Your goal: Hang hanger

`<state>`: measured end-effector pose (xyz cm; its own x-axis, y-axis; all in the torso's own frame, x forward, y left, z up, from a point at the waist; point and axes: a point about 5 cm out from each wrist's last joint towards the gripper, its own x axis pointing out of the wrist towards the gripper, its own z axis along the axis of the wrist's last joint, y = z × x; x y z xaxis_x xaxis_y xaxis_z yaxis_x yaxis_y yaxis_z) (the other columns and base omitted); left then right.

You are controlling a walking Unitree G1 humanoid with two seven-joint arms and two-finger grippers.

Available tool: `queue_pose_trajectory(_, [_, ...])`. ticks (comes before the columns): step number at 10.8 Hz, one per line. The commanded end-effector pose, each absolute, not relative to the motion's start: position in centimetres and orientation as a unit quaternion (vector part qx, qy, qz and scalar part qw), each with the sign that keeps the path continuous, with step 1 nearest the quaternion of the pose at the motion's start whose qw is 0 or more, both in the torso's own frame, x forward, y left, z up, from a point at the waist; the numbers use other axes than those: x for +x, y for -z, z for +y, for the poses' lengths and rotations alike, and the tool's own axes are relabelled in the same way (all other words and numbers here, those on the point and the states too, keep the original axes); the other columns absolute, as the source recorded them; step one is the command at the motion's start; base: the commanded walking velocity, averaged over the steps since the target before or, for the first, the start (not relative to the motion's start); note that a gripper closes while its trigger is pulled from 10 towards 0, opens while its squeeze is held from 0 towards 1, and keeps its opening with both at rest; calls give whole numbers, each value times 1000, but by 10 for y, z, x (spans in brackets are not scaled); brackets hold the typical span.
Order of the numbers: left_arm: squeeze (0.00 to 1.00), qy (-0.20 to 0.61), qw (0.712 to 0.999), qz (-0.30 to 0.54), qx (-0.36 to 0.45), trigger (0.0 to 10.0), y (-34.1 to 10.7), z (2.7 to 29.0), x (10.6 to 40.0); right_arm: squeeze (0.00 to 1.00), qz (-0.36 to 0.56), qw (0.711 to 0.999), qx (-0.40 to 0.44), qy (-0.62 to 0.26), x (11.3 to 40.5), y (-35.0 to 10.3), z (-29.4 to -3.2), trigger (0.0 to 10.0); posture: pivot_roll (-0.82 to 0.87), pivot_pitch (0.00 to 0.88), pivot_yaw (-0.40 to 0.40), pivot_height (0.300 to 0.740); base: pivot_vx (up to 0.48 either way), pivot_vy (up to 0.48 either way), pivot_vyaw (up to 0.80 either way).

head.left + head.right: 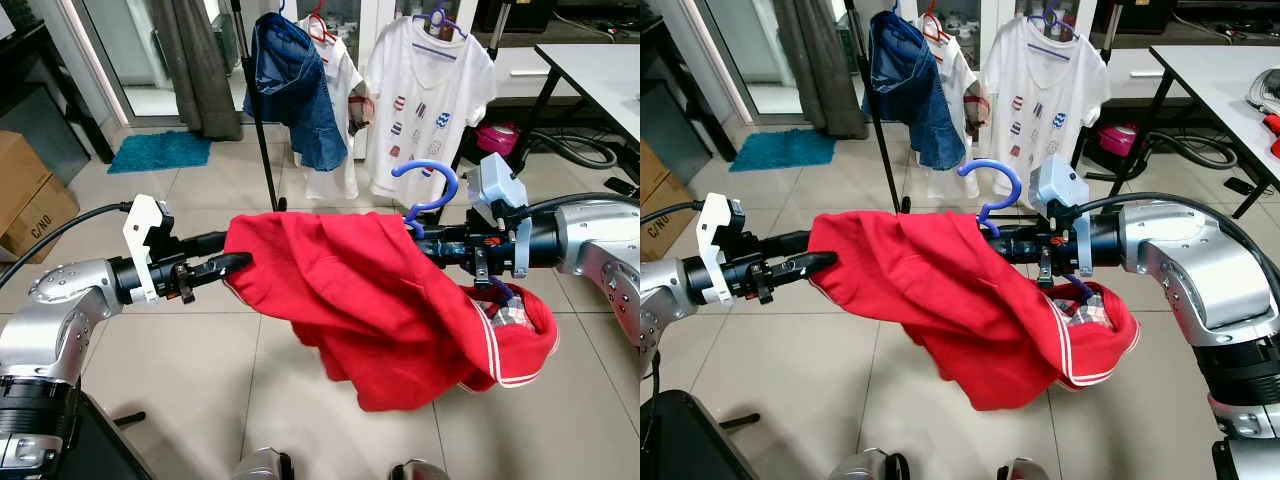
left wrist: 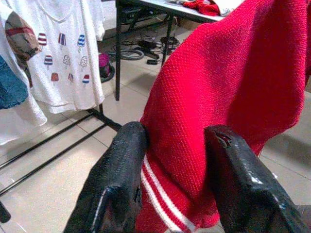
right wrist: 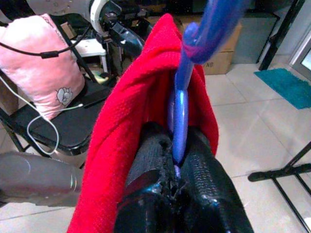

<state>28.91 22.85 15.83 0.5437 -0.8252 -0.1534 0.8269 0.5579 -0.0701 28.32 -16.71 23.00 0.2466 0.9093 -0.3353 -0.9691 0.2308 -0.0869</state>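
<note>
Ahead, at twelve o'clock, a black clothes rack (image 1: 262, 130) stands on the tiled floor (image 1: 190, 340), already carrying a denim garment (image 1: 290, 85) and a white printed T-shirt (image 1: 425, 95) on its own hanger. A teal mat (image 1: 158, 150) lies at eleven o'clock, a cardboard box (image 1: 30, 200) at nine, and a white surface (image 1: 600, 65) on black legs at two o'clock, with hoses under it.

Between robot and rack hangs the red shirt (image 1: 370, 300), spread between both arms. The right gripper (image 1: 1015, 243), at three o'clock, has its fingers closed on the blue hanger (image 1: 992, 190) just below the upturned hook; the left gripper (image 1: 225, 265), at nine o'clock, has its fingers open around the shirt's striped hem.

The left wrist view shows what the head views hide — both fingers (image 2: 121, 165) part-open with red knit and its white stripes bunched between them. The right wrist view shows the hanger's neck clamped tight, and behind it a pink cushion (image 3: 46, 63) on a black chair (image 3: 53, 126).
</note>
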Motion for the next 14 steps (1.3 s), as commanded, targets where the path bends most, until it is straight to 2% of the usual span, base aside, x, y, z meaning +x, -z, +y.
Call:
queue_pose_trajectory(1, [0, 463, 883, 77, 12, 0, -164, 234, 288, 0, 89, 768, -146, -617, 280, -237, -161, 10000, -121, 44, 82, 740, 0, 0, 0])
queue_pose_trajectory(7, [0, 441, 894, 79, 10, 0, -161, 239, 286, 0, 90, 771, -152, -612, 282, -236, -162, 10000, -124, 32, 76, 740, 0, 0, 0])
queue_pose_trajectory(11, [0, 310, 949, 64, 8, 0, -159, 266, 301, 0, 92, 773, -152, -608, 283, -235, -164, 10000, -126, 34, 77, 740, 0, 0, 0])
queue_pose_trajectory(14, [0, 232, 969, 88, 16, 0, -148, 279, 306, 0, 93, 774, -151, -609, 282, -235, -164, 10000, -125, 33, 78, 740, 0, 0, 0])
